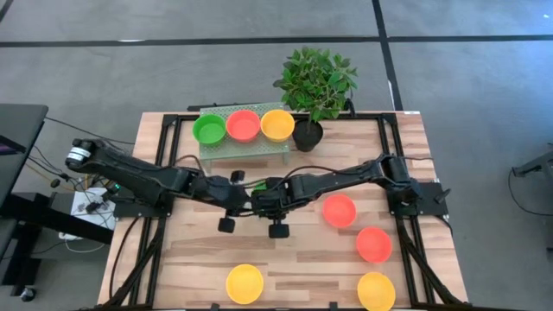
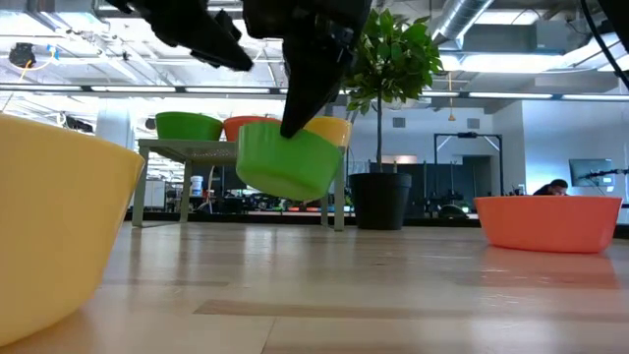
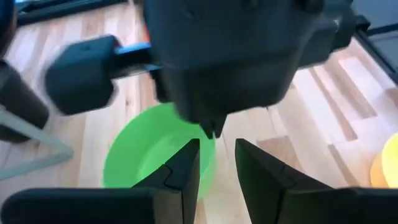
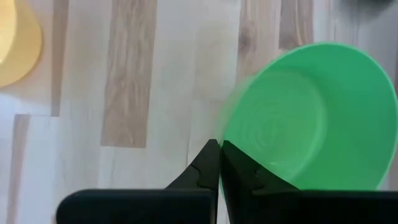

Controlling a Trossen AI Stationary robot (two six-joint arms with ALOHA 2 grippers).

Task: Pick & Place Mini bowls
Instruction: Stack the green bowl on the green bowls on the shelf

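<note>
Green bowl held off the table by its rim

Your right gripper is pinched on the rim of the green mini bowl, which hangs tilted above the table at mid-table; the left gripper hovers just beside it, fingers apart. That thin edge grip could let the bowl swing or slip, and the crowded arms could knock it loose

Bare table centre front (bowls either side); both arms crowding the middle.
</note>
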